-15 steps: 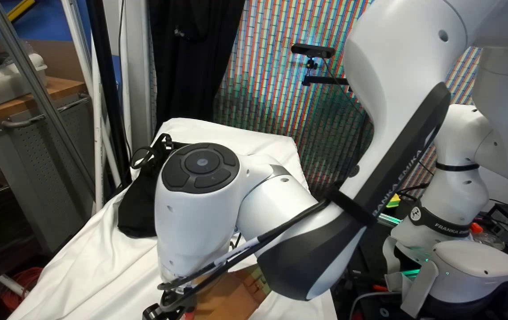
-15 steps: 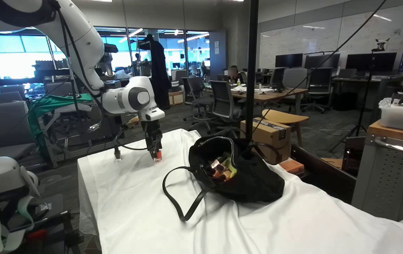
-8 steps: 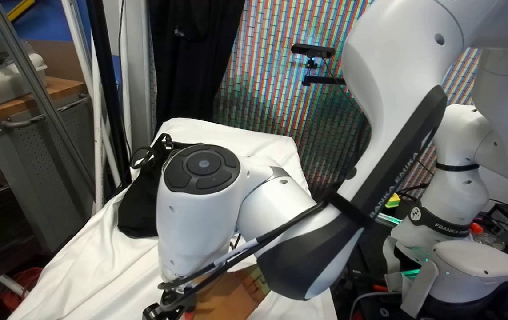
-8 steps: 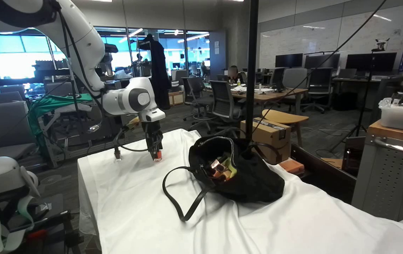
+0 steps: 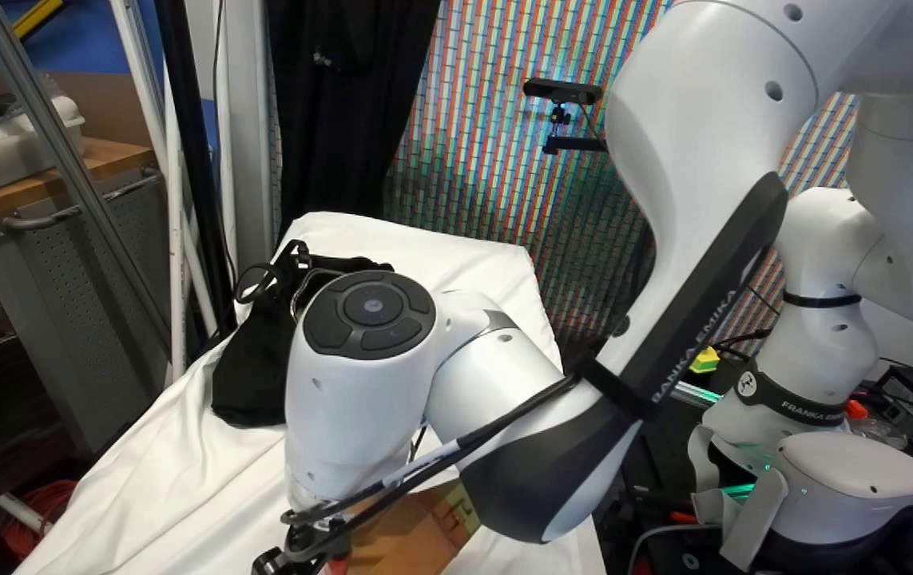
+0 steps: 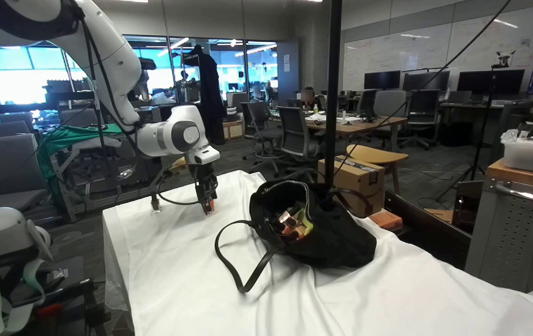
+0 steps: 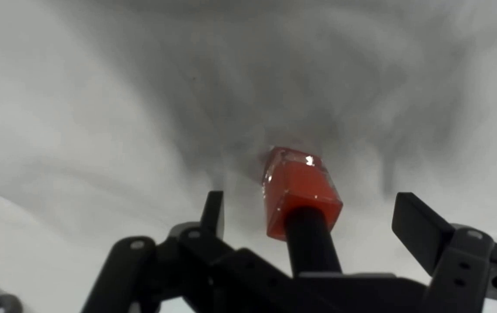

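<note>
A bottle of red liquid (image 7: 302, 182) with a long black cap (image 7: 311, 243) stands on the white cloth, between the fingers of my gripper (image 7: 313, 213). The jaws are wide apart, with a gap on either side of the bottle. The cap's top is hidden behind the gripper's body. In an exterior view the gripper (image 6: 207, 205) points down, low over the cloth, and the red of the bottle (image 6: 210, 206) shows at its fingertips. A second small bottle (image 6: 155, 205), dark on top with a clear base, stands off to one side.
A black bag (image 6: 336, 238) lies on the white-clothed table (image 6: 177, 280), its mouth showing coloured items and its strap (image 6: 229, 261) looped over the cloth. A black pole (image 6: 334, 93) rises behind it. Past the table edge sits a cardboard box (image 6: 355, 179). Another robot arm (image 5: 815, 375) stands nearby.
My arm has come down a little, bringing the gripper lower around the red bottle. The jaws have stayed apart; the bag and the second bottle have not moved.
</note>
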